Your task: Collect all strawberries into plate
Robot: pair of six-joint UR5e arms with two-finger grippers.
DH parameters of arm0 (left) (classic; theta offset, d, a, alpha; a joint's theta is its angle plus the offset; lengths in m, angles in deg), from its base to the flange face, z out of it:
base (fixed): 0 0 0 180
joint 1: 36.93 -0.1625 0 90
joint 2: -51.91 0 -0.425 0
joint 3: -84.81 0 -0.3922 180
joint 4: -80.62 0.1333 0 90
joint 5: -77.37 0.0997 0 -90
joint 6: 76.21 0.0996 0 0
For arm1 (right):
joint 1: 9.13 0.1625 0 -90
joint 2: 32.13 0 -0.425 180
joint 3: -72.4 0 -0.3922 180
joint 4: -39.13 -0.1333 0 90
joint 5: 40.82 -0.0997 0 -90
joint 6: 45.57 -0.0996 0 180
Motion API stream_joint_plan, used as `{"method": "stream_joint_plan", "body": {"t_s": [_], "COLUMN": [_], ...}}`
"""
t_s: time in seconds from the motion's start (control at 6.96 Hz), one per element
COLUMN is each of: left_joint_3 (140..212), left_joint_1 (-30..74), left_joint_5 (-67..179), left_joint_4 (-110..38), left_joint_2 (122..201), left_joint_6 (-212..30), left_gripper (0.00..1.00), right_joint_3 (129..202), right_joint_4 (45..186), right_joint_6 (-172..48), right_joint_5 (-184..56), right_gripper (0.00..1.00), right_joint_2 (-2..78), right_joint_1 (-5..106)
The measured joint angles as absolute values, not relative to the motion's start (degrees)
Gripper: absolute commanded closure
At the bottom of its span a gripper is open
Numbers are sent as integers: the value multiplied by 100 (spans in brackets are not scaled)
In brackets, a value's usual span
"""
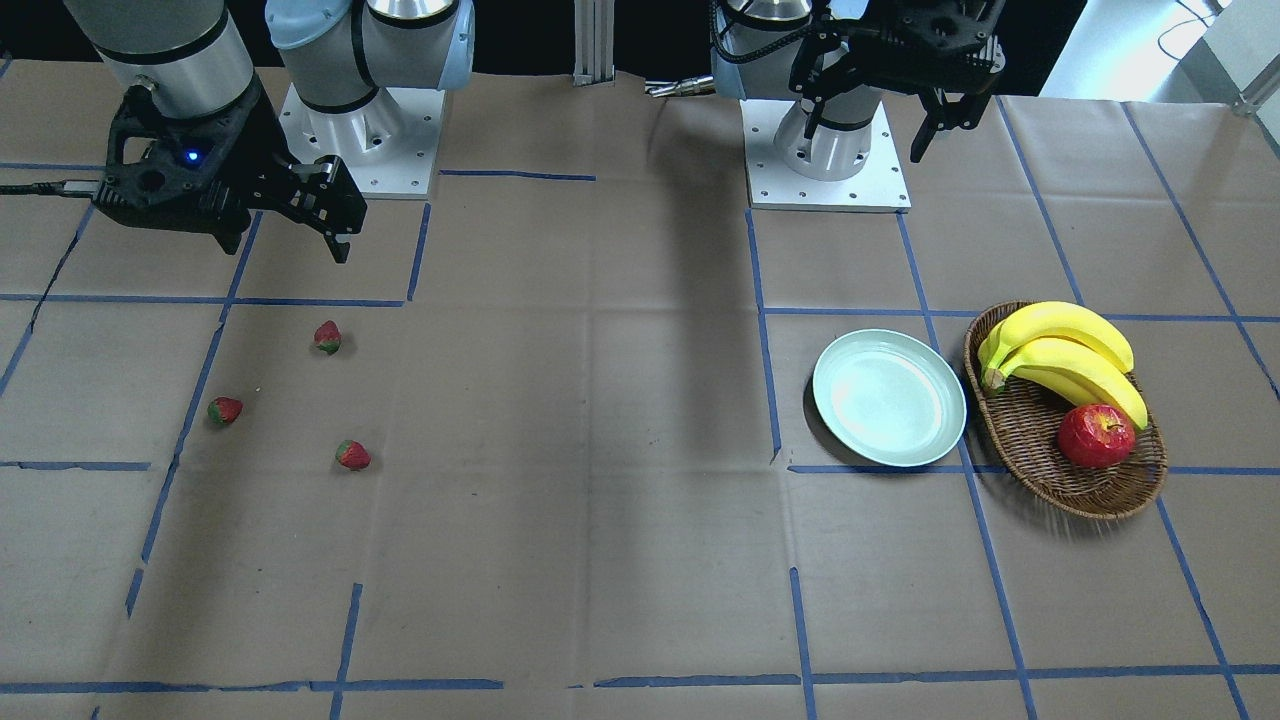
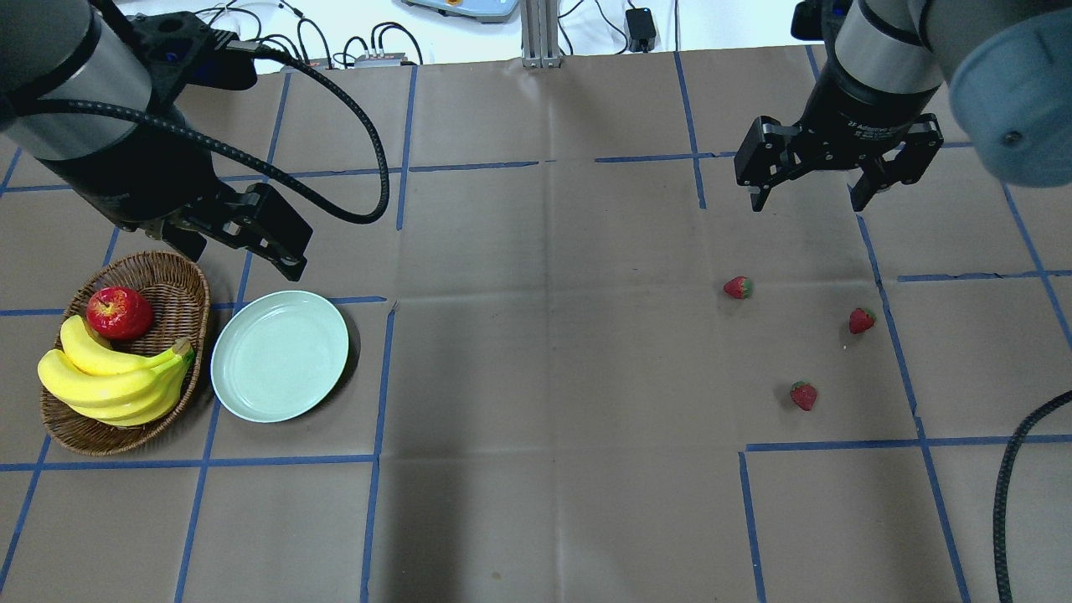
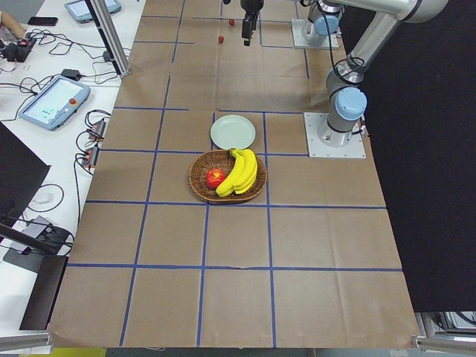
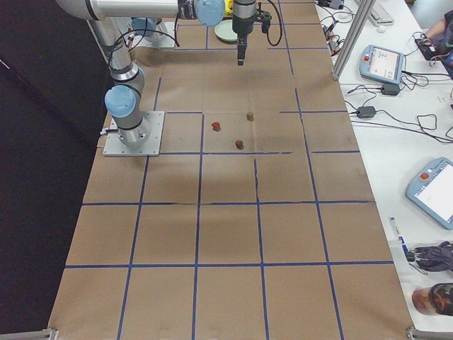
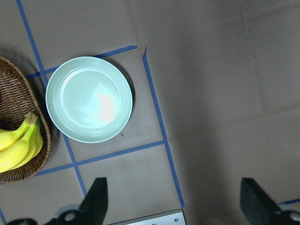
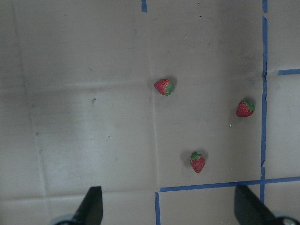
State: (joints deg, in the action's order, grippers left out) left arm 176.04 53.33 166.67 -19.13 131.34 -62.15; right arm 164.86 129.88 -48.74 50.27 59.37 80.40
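Three strawberries lie apart on the brown paper on my right side [image 2: 738, 287], [image 2: 861, 320], [image 2: 803, 395]; the right wrist view shows all three [image 6: 164, 86], [image 6: 245, 108], [image 6: 197, 162]. The mint-green plate [image 2: 279, 355] sits empty on my left side, beside the basket. My right gripper [image 2: 807, 201] is open and empty, hovering high above the strawberries. My left gripper [image 2: 239, 251] is open and empty, hovering above the far edge of the plate [image 5: 89, 99].
An oval wicker basket [image 2: 180, 276] left of the plate holds a bunch of bananas [image 2: 109, 385] and a red apple [image 2: 120, 311]. Blue tape lines grid the paper. The two arm bases [image 1: 825, 150] stand at the table's robot side.
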Motion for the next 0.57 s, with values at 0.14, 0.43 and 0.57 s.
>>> {"method": "stream_joint_plan", "body": {"t_s": [0.14, 0.43, 0.57], "left_joint_3": [17604, 17604, 17604], "left_joint_1": [5333, 5333, 5333], "left_joint_5": [16667, 16667, 16667], "left_joint_4": [-1913, -1913, -1913], "left_joint_2": [13135, 13136, 13136], "left_joint_6": [-6215, -6215, -6215], "left_gripper": [0, 0, 0], "right_joint_3": [16499, 16497, 16486], "right_joint_4": [12989, 12996, 13006], "right_joint_6": [-4872, -4837, -4827], "right_joint_5": [5024, 5027, 5033], "right_gripper": [0, 0, 0], "right_joint_2": [5944, 5944, 5939], "right_joint_1": [8042, 8027, 8009]}}
